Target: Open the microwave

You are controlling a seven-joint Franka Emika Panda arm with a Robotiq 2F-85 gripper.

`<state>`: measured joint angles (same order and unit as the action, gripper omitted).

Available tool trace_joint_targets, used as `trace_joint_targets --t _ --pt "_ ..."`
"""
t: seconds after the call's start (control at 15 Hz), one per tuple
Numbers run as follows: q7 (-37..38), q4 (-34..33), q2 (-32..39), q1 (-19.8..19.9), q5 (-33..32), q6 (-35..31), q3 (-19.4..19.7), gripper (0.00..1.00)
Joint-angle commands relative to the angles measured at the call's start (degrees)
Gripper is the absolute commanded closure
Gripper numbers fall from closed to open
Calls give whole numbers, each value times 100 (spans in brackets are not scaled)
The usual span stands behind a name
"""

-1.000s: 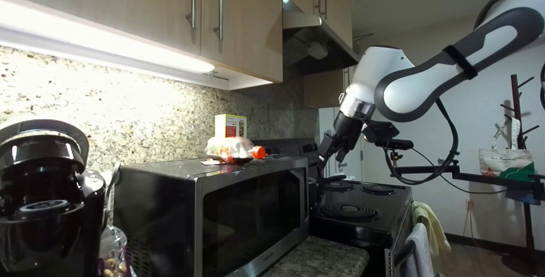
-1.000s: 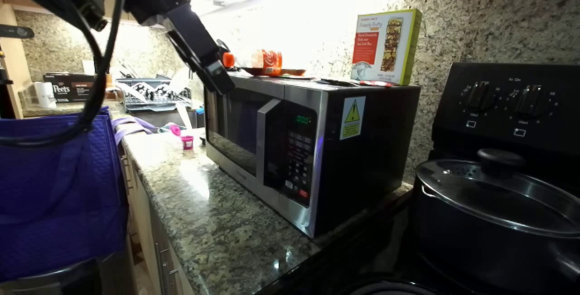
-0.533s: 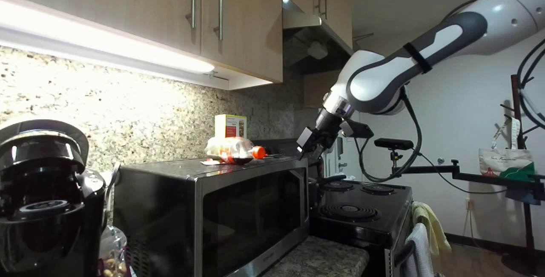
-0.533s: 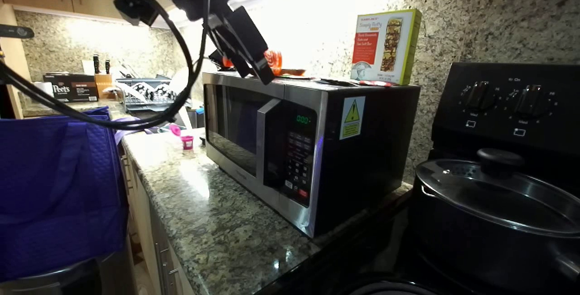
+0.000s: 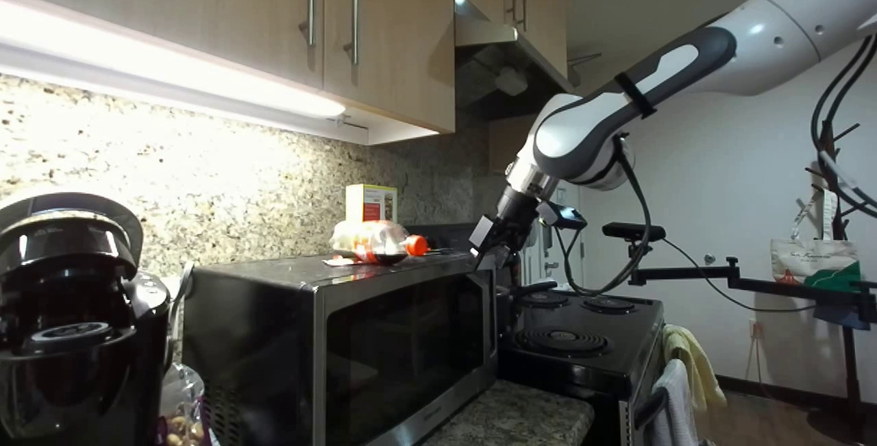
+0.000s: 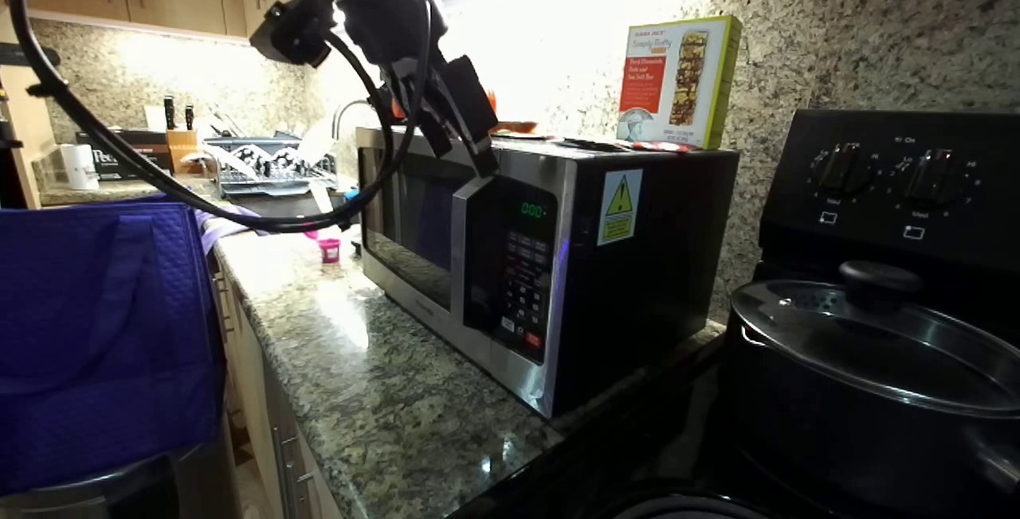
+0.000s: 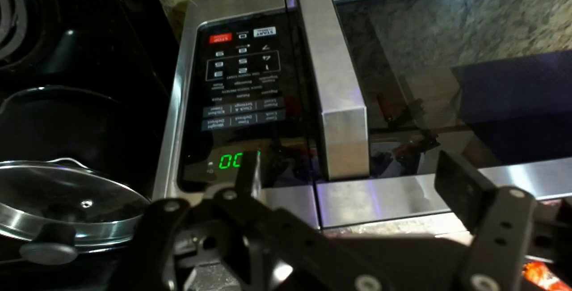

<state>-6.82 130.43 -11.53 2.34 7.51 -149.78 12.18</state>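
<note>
The stainless-steel microwave [image 5: 404, 343] stands on the granite counter with its door shut; it also shows in an exterior view [image 6: 637, 304]. Its upright silver handle [image 6: 472, 256] runs beside the keypad, and it fills the middle of the wrist view [image 7: 335, 67]. My gripper [image 6: 464, 159] is open and empty at the top of the microwave's front, near the handle's upper end; it also shows in an exterior view [image 5: 487, 264]. In the wrist view my gripper [image 7: 348, 163] has its fingers on either side of the handle's end, apart from it. One finger covers part of the green display.
A cola bottle [image 5: 377, 240] lies on the microwave, with a snack box [image 6: 677, 80] behind. A lidded pot [image 6: 861, 375] stands on the stove [image 5: 582, 364] beside it. A black coffee maker [image 5: 75, 336] stands at the opposite end. A range hood [image 5: 510, 69] hangs above.
My gripper has moved toward the microwave, across the top of its front to the handle's upper end, and dropped slightly in the last half second. The door has not moved.
</note>
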Motion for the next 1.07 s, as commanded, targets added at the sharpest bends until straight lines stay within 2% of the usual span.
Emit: trace_joint_targets --t 0.0,0.27,0.33,0.53,0.6,0.67,1.0 --pt "-893 -350 269 -92 511 360 73 0" --pt "-1227 -688 547 5 468 780 -35 0" --pt "-726 -805 677 148 2 913 -126 0" --pt "-895 -1054 915 158 45 1146 -133 0" --pt "-1022 -1135 999 165 93 1208 -141 25" --pt "-1124 -1201 1058 166 227 1244 -154 26" --pt "-1272 -1391 1197 249 337 1378 -203 58"
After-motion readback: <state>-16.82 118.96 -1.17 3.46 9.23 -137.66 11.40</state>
